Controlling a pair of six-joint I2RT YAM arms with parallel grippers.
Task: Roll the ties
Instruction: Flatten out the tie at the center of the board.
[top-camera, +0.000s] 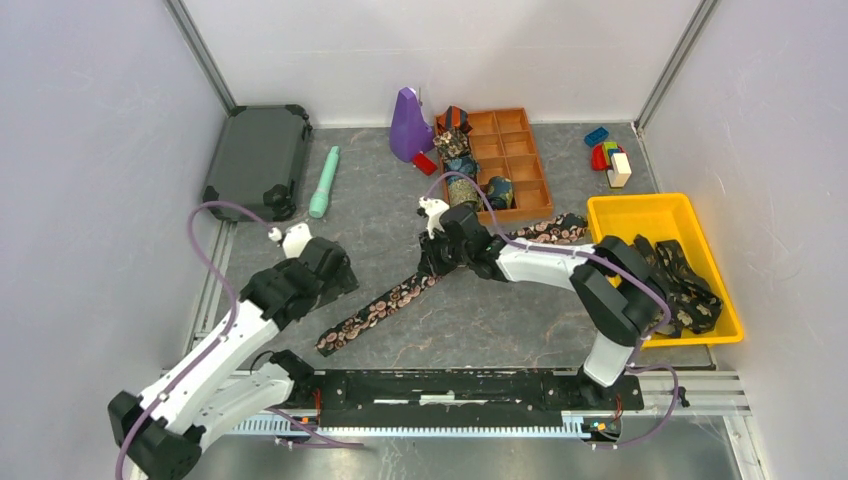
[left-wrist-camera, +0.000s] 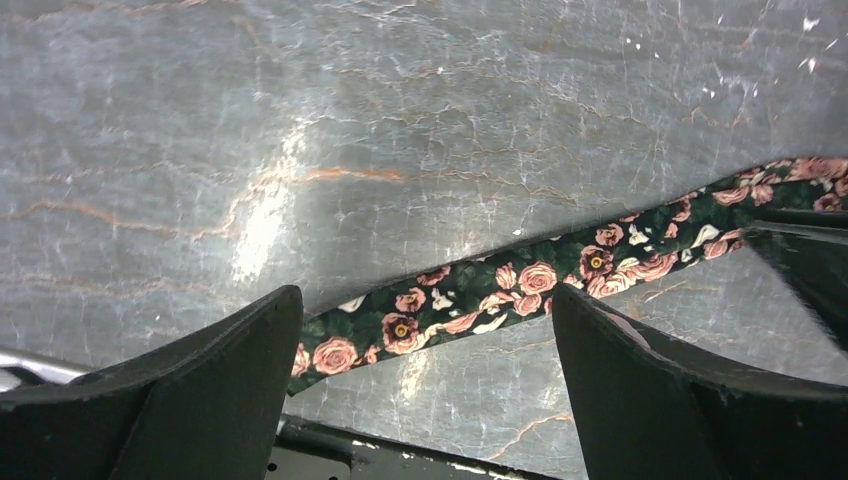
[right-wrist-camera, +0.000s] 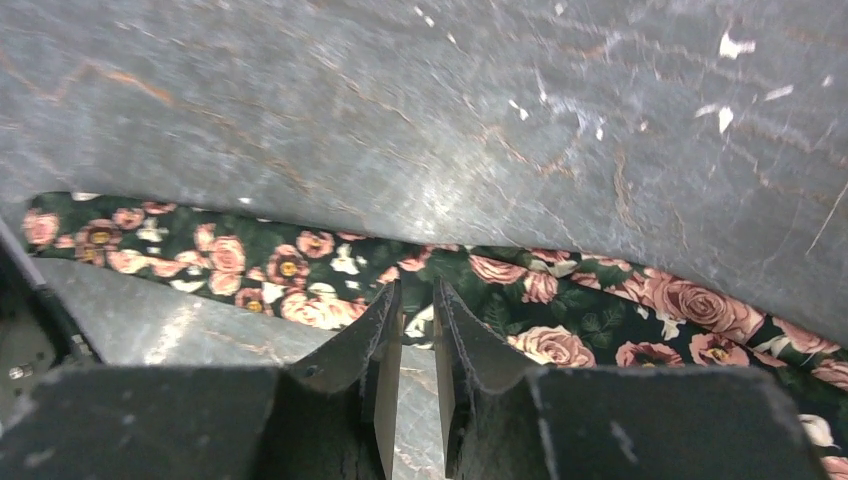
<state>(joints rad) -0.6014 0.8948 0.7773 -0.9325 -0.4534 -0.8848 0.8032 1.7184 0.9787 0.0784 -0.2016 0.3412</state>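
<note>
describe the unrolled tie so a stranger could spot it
On the grey table, find the middle, just in front of the orange compartment tray. A long dark tie printed with pink roses lies there as a diagonal strip. Unlike the rolled ties in the tray and the heaped ties in the yellow bin, it is unrolled and flat.

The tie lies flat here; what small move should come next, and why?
Probably lower the left pincer onto the near end of the rose-patterned tie and close: that pincer's jaws stand wide open above that flat end, while the right pincer, nearly shut, sits at the tie's middle.
</note>
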